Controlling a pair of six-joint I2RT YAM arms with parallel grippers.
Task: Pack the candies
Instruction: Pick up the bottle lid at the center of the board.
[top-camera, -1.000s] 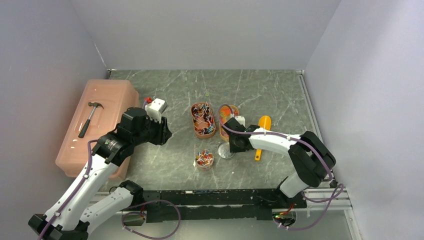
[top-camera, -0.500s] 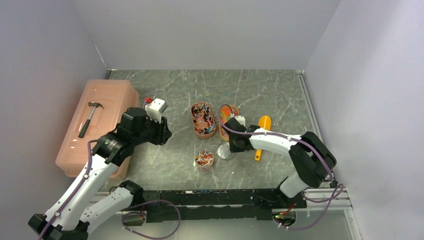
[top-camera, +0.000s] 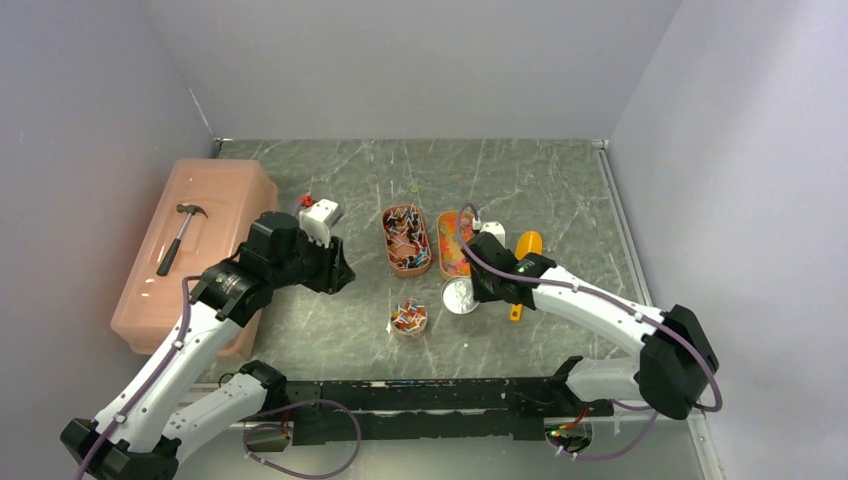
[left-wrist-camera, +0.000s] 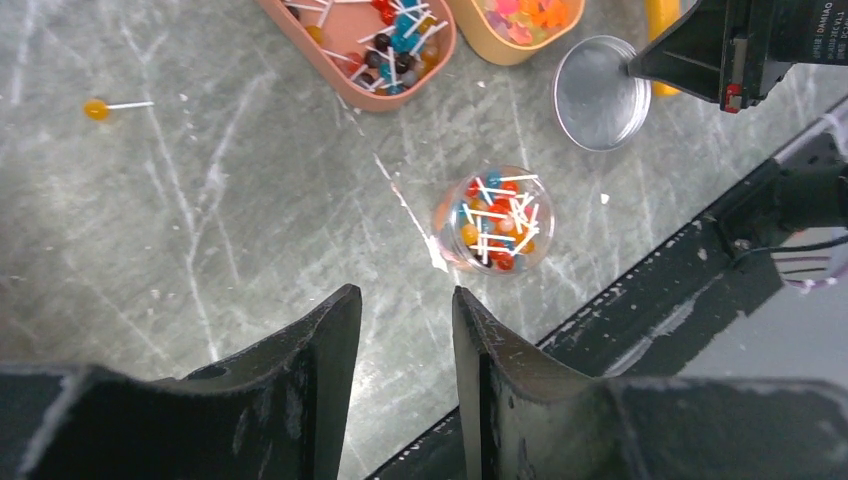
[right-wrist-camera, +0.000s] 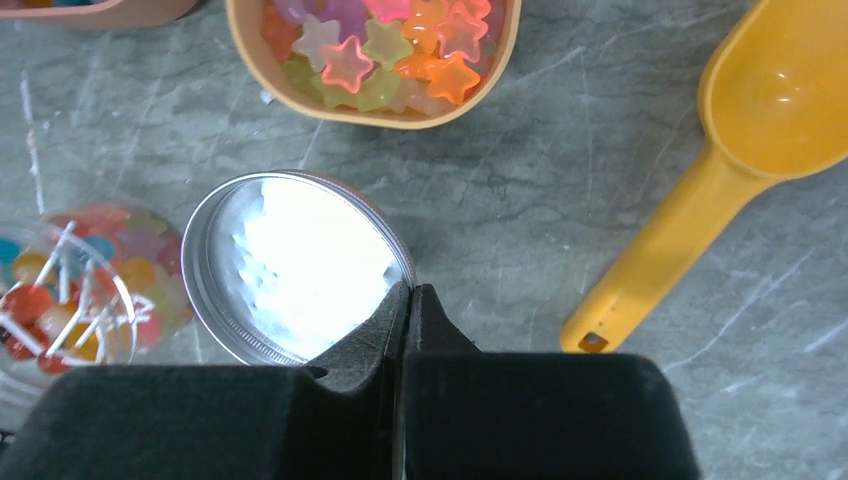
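The right wrist cam is cutting off most of the jar (right-wrist-camera: 80, 280) and the far end of the orange tray (right-wrist-camera: 372, 116), but it's clearly showing the right claw (right-wrist-camera: 408, 300) pinching the rim of the silver lid (right-wrist-camera: 290, 265), with the star candies (right-wrist-camera: 375, 50) sitting in that tray just past the lid. The left claw (left-wrist-camera: 405, 310) is hanging with its 2 fingers (left-wrist-camera: 320, 350) apart and nothing between them, lollipops (left-wrist-camera: 497, 218) filling the jar just beyond its tips.

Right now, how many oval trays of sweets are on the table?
2. The lollipop tray sits centre of the top view; the star-candy tray lies beside it on its right. No others appear hidden.
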